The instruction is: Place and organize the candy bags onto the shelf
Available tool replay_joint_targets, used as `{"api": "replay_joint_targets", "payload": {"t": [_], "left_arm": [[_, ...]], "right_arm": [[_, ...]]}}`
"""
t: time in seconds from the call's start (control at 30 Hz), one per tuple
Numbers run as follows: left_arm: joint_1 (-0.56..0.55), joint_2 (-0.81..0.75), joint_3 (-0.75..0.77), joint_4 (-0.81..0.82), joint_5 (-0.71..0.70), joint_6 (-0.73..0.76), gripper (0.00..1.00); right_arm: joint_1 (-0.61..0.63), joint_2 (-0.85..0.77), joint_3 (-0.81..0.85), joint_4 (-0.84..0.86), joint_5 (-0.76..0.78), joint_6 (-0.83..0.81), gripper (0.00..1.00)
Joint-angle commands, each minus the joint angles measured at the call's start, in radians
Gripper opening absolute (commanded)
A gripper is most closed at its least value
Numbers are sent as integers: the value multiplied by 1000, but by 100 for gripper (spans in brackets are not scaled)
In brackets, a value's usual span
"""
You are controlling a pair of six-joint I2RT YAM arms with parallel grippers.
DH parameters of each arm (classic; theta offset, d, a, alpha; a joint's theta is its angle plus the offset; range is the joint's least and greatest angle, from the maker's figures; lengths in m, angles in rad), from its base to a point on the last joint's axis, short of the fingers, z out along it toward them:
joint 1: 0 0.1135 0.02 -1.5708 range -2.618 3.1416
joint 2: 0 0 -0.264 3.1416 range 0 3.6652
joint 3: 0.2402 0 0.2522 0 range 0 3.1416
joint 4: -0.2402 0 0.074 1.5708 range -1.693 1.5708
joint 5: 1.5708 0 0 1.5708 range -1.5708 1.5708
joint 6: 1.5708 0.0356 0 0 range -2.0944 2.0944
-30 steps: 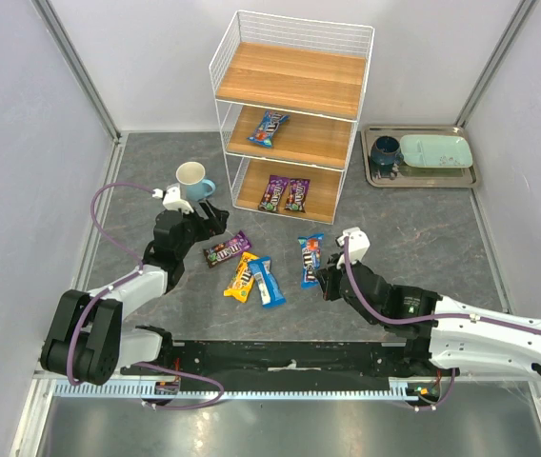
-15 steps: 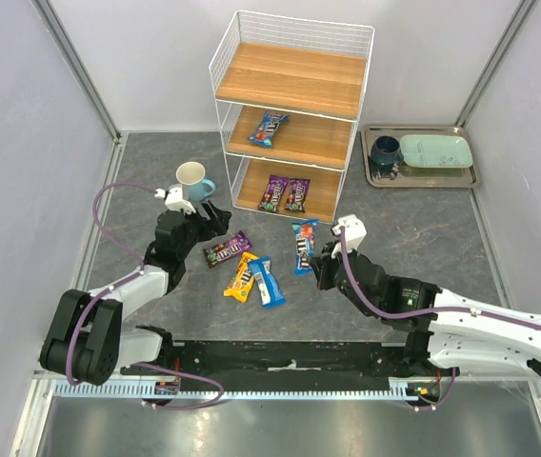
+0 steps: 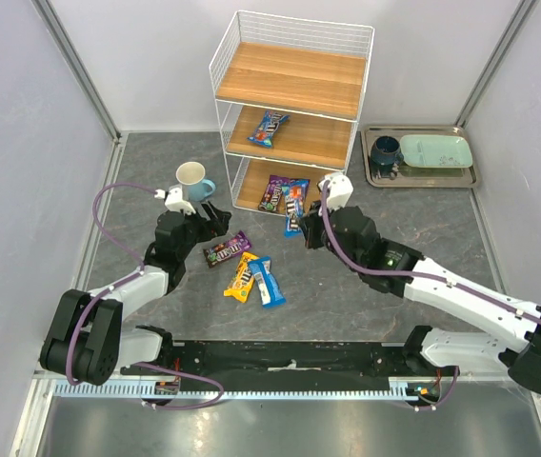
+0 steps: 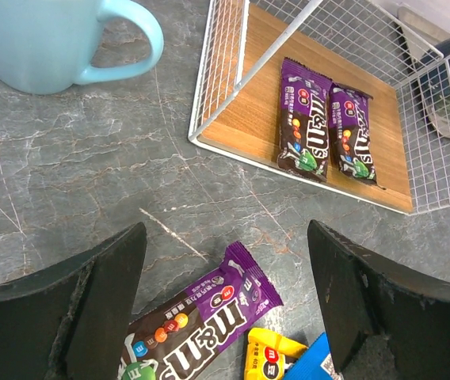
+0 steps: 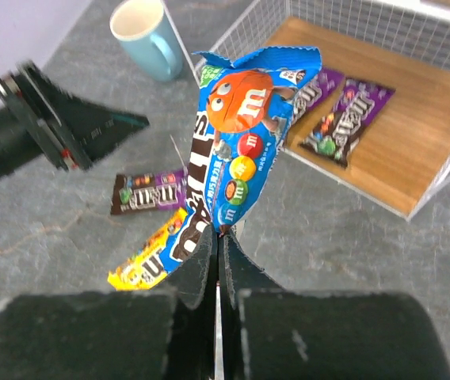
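The white wire shelf (image 3: pixel 225 114) stands at the back. A blue candy bag (image 3: pixel 269 129) lies on its middle board and two purple bags (image 3: pixel 272 193) on its bottom board. My right gripper (image 3: pixel 310 227) is shut on another blue bag (image 3: pixel 294 204) and holds it by one end in the air before the bottom tier; in the right wrist view (image 5: pixel 219 237) the bag (image 5: pixel 241 150) stands upright. On the floor lie a purple bag (image 3: pixel 227 249), a yellow bag (image 3: pixel 241 277) and a blue bag (image 3: pixel 267 282). My left gripper (image 3: pixel 211 221) is open and empty above the purple bag (image 4: pixel 201 324).
A pale blue mug (image 3: pixel 192 179) stands left of the shelf, close behind my left gripper. A metal tray (image 3: pixel 421 179) with a dark cup (image 3: pixel 385 150) and a pale green plate (image 3: pixel 437 149) sits right of the shelf. Walls close in both sides.
My right gripper has lifted the blue bag off the floor and carried it back and left, up to the front of the shelf's bottom tier. The left arm has not moved.
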Motion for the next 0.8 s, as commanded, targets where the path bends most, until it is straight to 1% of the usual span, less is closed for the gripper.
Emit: {"api": "replay_joint_targets", "payload": {"t": [0.0, 0.2, 0.23, 0.53, 0.77], "left_arm": [[-2, -15, -6, 43, -9, -16, 89], [-2, -12, -6, 43, -12, -17, 89], [-2, -10, -6, 43, -11, -17, 89], [-2, -10, -6, 43, -14, -19, 89], [-2, -7, -5, 45, -12, -22, 89]], "right_arm": [[-70, 30, 112, 92, -114, -45, 0], [-138, 137, 226, 115, -188, -48, 0], [-151, 150, 236, 158, -186, -47, 0], [-217, 259, 283, 281, -80, 45, 0], [-222, 316, 307, 378, 0, 36, 0]]}}
